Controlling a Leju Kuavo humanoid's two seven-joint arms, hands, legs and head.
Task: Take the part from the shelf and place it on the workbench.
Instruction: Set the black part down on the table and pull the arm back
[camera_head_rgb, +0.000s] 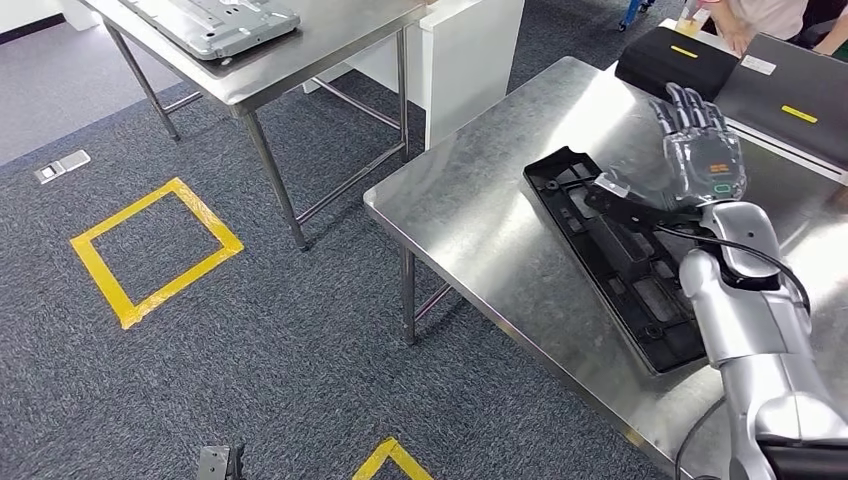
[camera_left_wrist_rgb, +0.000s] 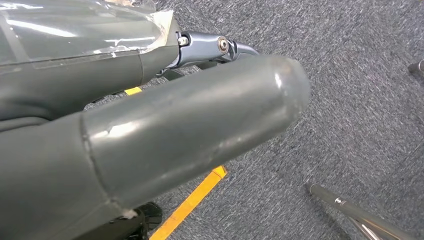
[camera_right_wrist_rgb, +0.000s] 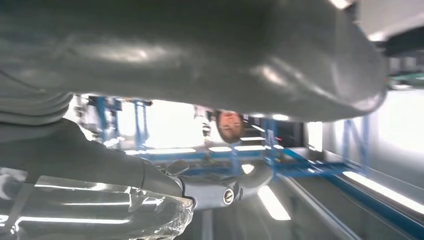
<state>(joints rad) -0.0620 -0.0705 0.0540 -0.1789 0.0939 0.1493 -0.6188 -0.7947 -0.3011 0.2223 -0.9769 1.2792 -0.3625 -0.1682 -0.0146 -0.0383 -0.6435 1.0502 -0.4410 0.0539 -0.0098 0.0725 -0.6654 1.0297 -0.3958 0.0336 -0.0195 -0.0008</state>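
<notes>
Head view has the black part (camera_head_rgb: 620, 260) lying flat on the steel workbench (camera_head_rgb: 480, 210), near its front edge. My right hand (camera_head_rgb: 700, 150) hovers over its far end, fingers spread and holding nothing. Left wrist view shows my left hand (camera_left_wrist_rgb: 165, 145) over grey carpet (camera_left_wrist_rgb: 360, 90), but I can't tell its state.

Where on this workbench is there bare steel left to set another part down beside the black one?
The workbench is bare on its near-left stretch, between the corner edge and the black part. The white desk beyond the workbench is crowded: black cases and a person's hands sit there. The right hand hovers open above the part's far end.
</notes>
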